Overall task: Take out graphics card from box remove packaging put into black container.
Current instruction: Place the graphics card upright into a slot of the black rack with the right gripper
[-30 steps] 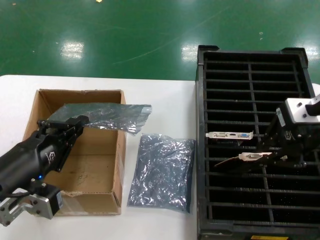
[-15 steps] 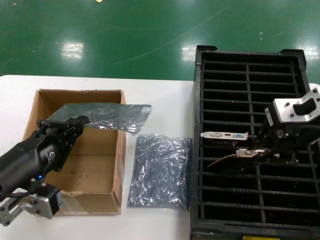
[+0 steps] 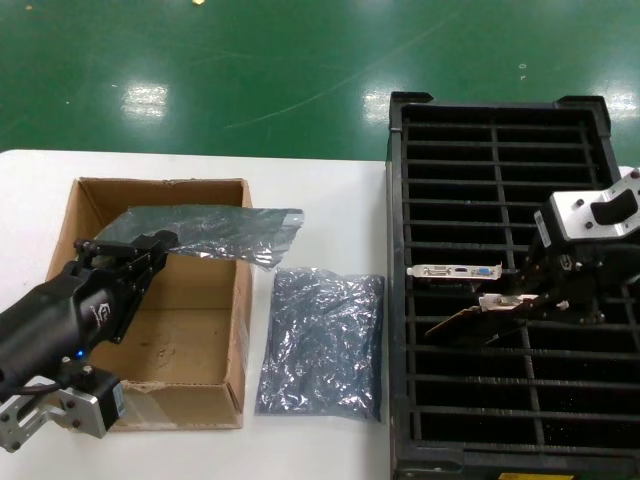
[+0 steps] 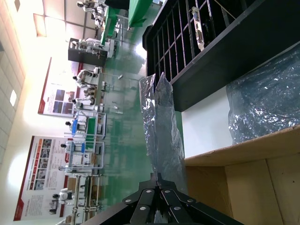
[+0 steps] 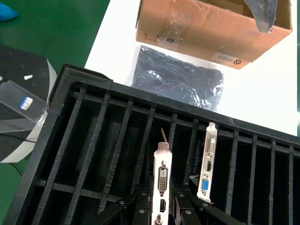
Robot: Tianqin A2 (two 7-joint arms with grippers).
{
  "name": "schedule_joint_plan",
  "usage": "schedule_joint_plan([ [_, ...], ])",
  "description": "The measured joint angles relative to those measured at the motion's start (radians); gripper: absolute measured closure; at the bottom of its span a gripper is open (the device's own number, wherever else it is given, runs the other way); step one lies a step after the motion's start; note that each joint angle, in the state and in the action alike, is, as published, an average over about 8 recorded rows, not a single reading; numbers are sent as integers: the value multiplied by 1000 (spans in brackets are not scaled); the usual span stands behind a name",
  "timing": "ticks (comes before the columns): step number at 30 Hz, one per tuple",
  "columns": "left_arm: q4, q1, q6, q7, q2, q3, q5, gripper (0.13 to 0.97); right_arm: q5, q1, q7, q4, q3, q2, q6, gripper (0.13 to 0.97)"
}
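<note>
My right gripper point(image 3: 530, 300) is shut on a graphics card point(image 3: 480, 312) and holds it tilted over the middle slots of the black container point(image 3: 398, 300). In the right wrist view its silver bracket point(image 5: 162, 178) stands between my right gripper's point(image 5: 161, 206) jaws, over the container point(image 5: 79, 136). A second card point(image 3: 458, 271) sits in the slot beside it point(image 5: 207, 164). My left gripper point(image 3: 165, 240) is shut on an empty antistatic bag point(image 3: 215, 232) above the cardboard box point(image 3: 235, 330). In the left wrist view the bag point(image 4: 161, 126) rises from the left gripper point(image 4: 159, 177).
Another crinkled antistatic bag point(image 3: 322, 340) lies flat on the white table between the box and the container; it also shows in the right wrist view point(image 5: 178, 77). The table's far edge meets a green floor.
My right gripper has shifted the held card slightly nearer the seated card. The left arm and its bag have not moved.
</note>
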Motion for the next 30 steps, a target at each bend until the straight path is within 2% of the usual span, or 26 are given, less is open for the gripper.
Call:
schedule_joint_plan([
  [30,0,0,0,0,0,0,0,957,-61,1,1,5,-31,-20,3,908],
])
